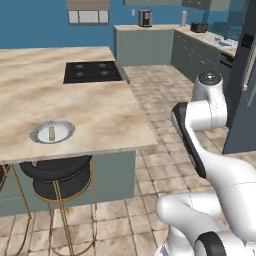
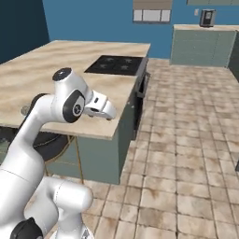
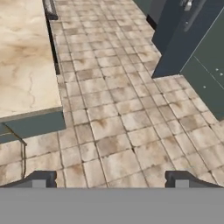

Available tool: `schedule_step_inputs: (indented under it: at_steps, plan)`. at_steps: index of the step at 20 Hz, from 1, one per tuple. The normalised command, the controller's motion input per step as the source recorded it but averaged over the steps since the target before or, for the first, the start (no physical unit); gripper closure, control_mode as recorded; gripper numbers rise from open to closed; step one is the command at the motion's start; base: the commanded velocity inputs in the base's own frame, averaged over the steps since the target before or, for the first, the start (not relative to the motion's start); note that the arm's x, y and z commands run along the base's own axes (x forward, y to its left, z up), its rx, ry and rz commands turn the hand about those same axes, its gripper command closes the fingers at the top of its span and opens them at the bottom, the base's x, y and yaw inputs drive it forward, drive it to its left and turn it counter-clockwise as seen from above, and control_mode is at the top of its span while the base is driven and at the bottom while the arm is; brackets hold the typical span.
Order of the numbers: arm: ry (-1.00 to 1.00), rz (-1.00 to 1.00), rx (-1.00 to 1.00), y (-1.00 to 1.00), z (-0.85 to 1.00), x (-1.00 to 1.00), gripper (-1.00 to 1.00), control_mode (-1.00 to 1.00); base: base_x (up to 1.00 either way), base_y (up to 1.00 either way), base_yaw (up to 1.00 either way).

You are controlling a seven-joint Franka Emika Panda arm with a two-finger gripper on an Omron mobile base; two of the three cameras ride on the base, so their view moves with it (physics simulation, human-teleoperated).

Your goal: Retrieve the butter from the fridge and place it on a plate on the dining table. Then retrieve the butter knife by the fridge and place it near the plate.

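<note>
In your left base view, the butter point(image 1: 51, 133) lies on the plate point(image 1: 40, 137), which sits near the front edge of the beige marble tabletop point(image 1: 90, 110) of the dining table. Further back on that tabletop you see the inset black cooktop point(image 1: 92, 71). Under the front edge, black stools with gold legs point(image 1: 55, 175) stand tucked below the plate's corner. The white arm rises at the lower right, folded over the tiled floor point(image 1: 155, 100), well apart from the plate. Along the right edge you can make out the dark slate-blue fridge point(image 1: 245, 100), and behind it a counter run of grey-green cabinets point(image 1: 145, 45).

In your right base view, the arm bends up at the left with the hand pointing out past the tabletop's near corner, over the floor. The cooktop shows at the right edge of the tabletop.

In your hand view, the tool point(image 3: 113, 180) is released: its two dark fingertips point(image 3: 41, 179) stand wide apart at the bottom with nothing between them, over bare floor tiles. The tabletop's corner lies at the upper left, and the fridge's dark body stands at the upper right.
</note>
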Motion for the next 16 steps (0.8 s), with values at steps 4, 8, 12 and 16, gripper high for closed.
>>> schedule_step_inputs:
  at_steps: [4,8,12,16]
  plan:
    - [0.00,0.00,0.00,0.00,0.00,0.00,-1.00,1.00,0.52,-1.00,0.00]
    - [0.00,0.00,0.00,0.00,0.00,0.00,-1.00,1.00,0.98,-0.98,0.00]
    - [0.00,0.00,0.00,0.00,0.00,0.00,-1.00,1.00,1.00,-0.94,0.00]
    - [0.00,0.00,0.00,0.00,0.00,0.00,-1.00,1.00,1.00,-0.47,0.00]
